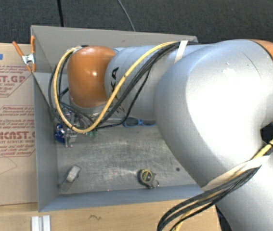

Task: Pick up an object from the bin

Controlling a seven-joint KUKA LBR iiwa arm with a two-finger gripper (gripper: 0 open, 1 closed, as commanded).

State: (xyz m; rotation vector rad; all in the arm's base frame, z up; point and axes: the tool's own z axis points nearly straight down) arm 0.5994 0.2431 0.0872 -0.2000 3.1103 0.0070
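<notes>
1. While reaching in from the right, hangs low over the left side of the grey bin: tool, tucked under the orange wrist cover and looped by yellow and black cables.
2. Clenched or released: cannot tell, being largely hidden by cover and cables.
3. Nearest to the tool: small blue thing, close against the bin's left wall, about halfway along it; touching the tool or just beside it, cannot tell.
4. Well apart from the tool, near the front-left corner: small grey piece, lying on the bare bin floor.
5. Near the front wall, toward the middle: small round thing, yellowish rim, dark centre, alone on the floor.
6. Behind the cables, close under the arm: another blue bit, partly hidden, kind unclear.
</notes>
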